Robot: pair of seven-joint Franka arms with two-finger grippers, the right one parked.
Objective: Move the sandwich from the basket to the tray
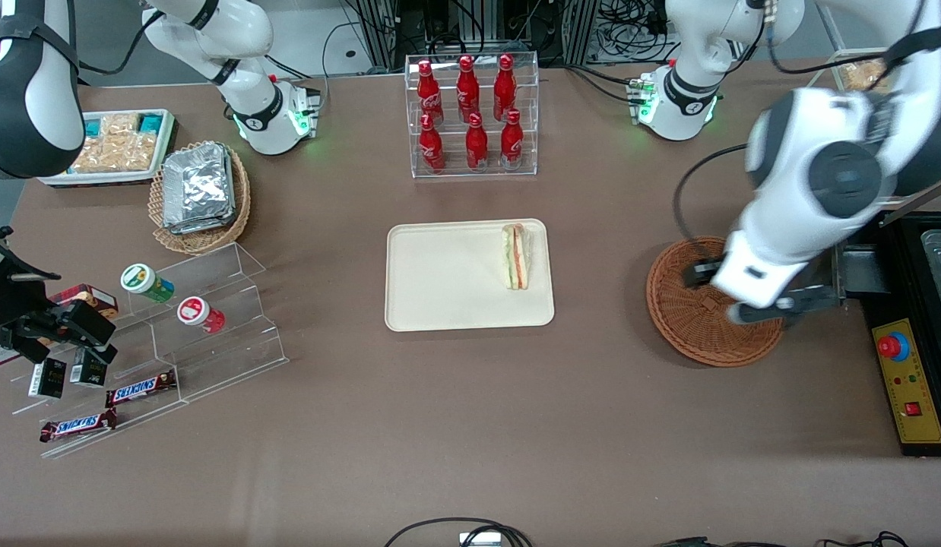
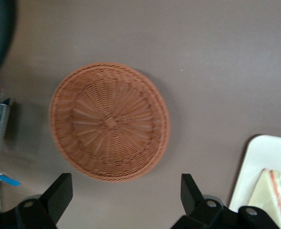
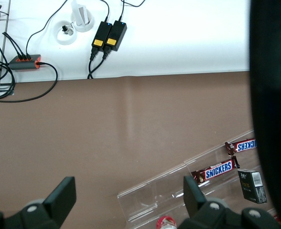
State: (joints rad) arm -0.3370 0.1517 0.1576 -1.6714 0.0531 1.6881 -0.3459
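The sandwich (image 1: 516, 256) lies on the cream tray (image 1: 440, 281), beside the tray's edge toward the working arm's end. It is a pale wedge with orange and green layers. The reddish-brown wicker basket (image 1: 683, 319) sits on the table toward the working arm's end, with nothing in it. My left gripper (image 1: 725, 296) hangs above the basket. In the left wrist view the gripper (image 2: 125, 183) is open with nothing between its black fingers (image 2: 59, 191). That view looks down on the basket (image 2: 109, 121), with part of the tray (image 2: 260, 157) and the sandwich (image 2: 274, 193) beside it.
A clear rack of red bottles (image 1: 474, 114) stands farther from the camera than the tray. A tan basket of foil packets (image 1: 201, 197), a white snack tray (image 1: 117, 144) and an acrylic step stand (image 1: 204, 334) lie toward the parked arm's end. A control box (image 1: 907, 380) is beside the basket.
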